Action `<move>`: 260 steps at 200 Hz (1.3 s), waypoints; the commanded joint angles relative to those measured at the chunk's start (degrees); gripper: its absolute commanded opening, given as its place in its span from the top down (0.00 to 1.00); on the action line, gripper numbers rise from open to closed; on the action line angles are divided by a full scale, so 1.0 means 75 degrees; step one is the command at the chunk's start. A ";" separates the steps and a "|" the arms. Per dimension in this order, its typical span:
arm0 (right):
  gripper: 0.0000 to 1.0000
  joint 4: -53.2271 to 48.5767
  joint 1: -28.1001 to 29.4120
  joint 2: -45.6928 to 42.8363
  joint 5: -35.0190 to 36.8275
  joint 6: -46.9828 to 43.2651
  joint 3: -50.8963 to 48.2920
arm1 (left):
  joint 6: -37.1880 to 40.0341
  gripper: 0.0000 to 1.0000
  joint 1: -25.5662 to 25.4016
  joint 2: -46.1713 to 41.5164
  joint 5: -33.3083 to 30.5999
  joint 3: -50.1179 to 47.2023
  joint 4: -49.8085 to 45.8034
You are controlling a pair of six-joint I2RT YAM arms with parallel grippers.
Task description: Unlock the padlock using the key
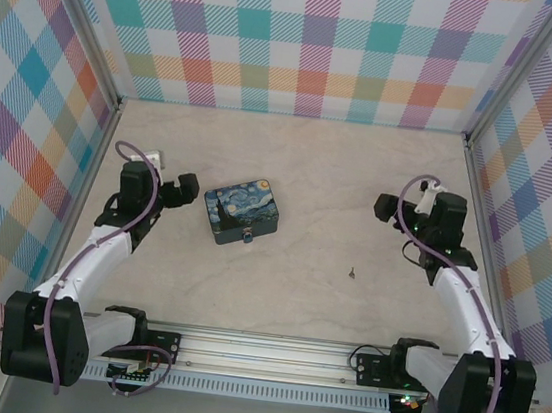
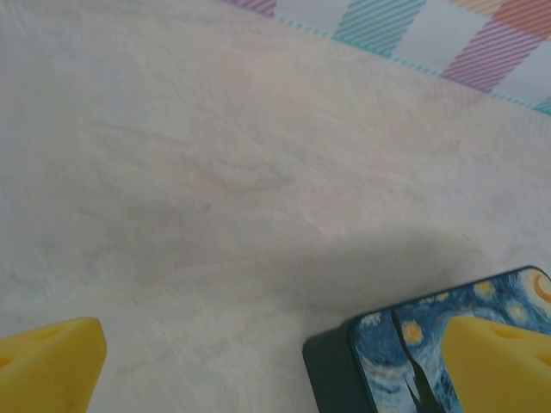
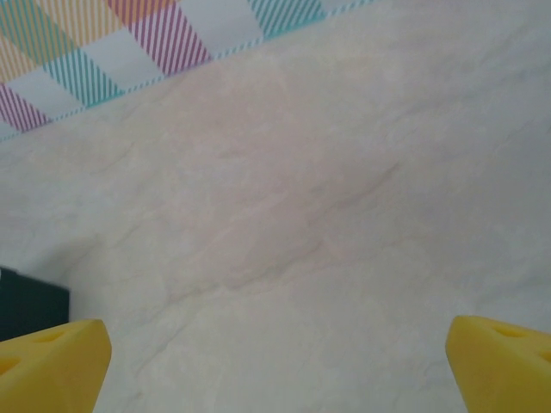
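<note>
Seen from above, the tiny blue padlock (image 1: 248,234) at the front edge of the dark-blue Starry Night painted tin box (image 1: 241,212) is too small to show shackle or keyhole; the thin dark grey metal key (image 1: 351,272) is a mere speck. At the left wrist, the tin runs off the bottom and right edges, partly behind a yellow fingertip (image 2: 495,361). At the right wrist, a dark corner (image 3: 26,305) is cut by the left edge, unidentifiable

Blue padlock (image 1: 248,234) at tin's (image 1: 240,210) near edge; key (image 1: 351,272) well apart.
</note>
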 commanded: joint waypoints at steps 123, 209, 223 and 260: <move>0.19 -0.3521 0.2039 0.1306 0.0545 0.1208 -0.0049 | -0.0949 0.03 -0.0826 0.1701 0.1213 0.0515 -0.0573; 0.27 -0.3552 0.2511 0.1745 0.0911 0.1364 -0.0076 | -0.0891 0.27 -0.1060 0.2961 0.1802 0.1034 -0.0399; 0.27 -0.3561 0.2535 0.1779 0.0924 0.1352 -0.0050 | -0.0797 0.32 -0.1097 0.3128 0.1796 0.1097 -0.0442; 0.29 -0.3698 0.2642 0.1928 0.0958 0.1317 0.0053 | -0.0457 0.42 -0.1253 0.3451 0.1965 0.1232 -0.0452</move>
